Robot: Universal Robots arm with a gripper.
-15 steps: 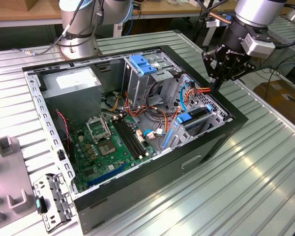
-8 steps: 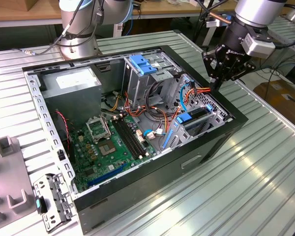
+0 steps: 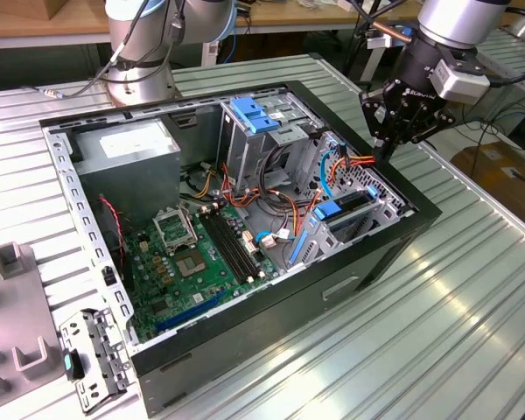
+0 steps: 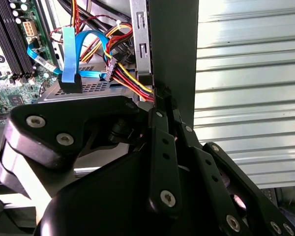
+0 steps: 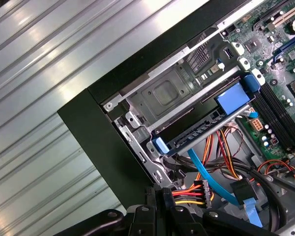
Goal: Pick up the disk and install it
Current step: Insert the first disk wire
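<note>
The end effector [image 3: 387, 149], fingers clenched on a bundle of power cables, hovers at the computer case [image 3: 367, 262] rim. The disk [image 3: 348, 213] in its bay looks rigid, fairly heavy, fragile; grip its blue carrier edges.

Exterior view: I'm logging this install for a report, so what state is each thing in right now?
Computer case: lying on its side, side panel off, inside exposed.
Disk: slid into the drive cage, not held by anything.
Gripper: shut on a bundle of power cables, hanging over the case's edge by the drive cage.
Processor socket: bare, no cooler on it.
Memory slots: empty.
</note>
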